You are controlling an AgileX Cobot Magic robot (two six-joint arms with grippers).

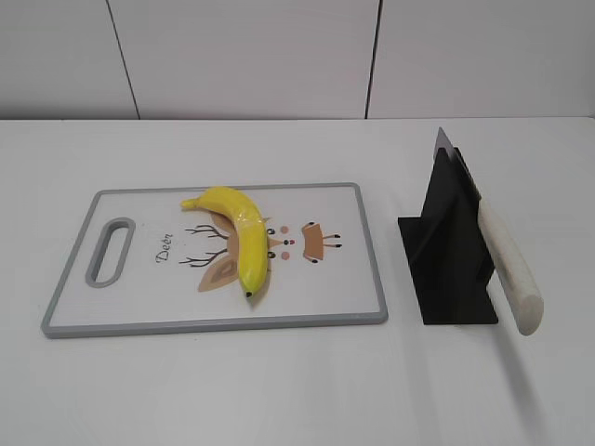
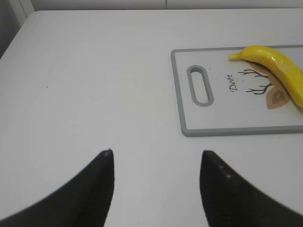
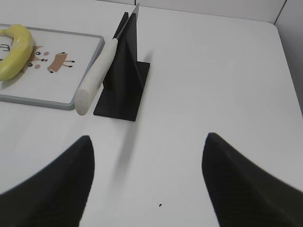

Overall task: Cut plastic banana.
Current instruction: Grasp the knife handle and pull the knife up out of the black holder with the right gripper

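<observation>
Though only my dark fingertips show, my left gripper (image 2: 156,189) and right gripper (image 3: 147,184) hover spread apart, holding nothing. Farther off, the banana (image 1: 240,236) lies on the cutting board (image 1: 139,321); the knife (image 1: 507,265) leans in its black stand (image 1: 451,251) to the right.

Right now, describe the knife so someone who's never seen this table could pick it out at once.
Find the grey-rimmed cutting board with the yellow banana on it, then look right to the black stand. The knife rests slanted in that stand, blade up. Its speckled off-white handle, sticking out toward the table's front, sets it apart.
</observation>
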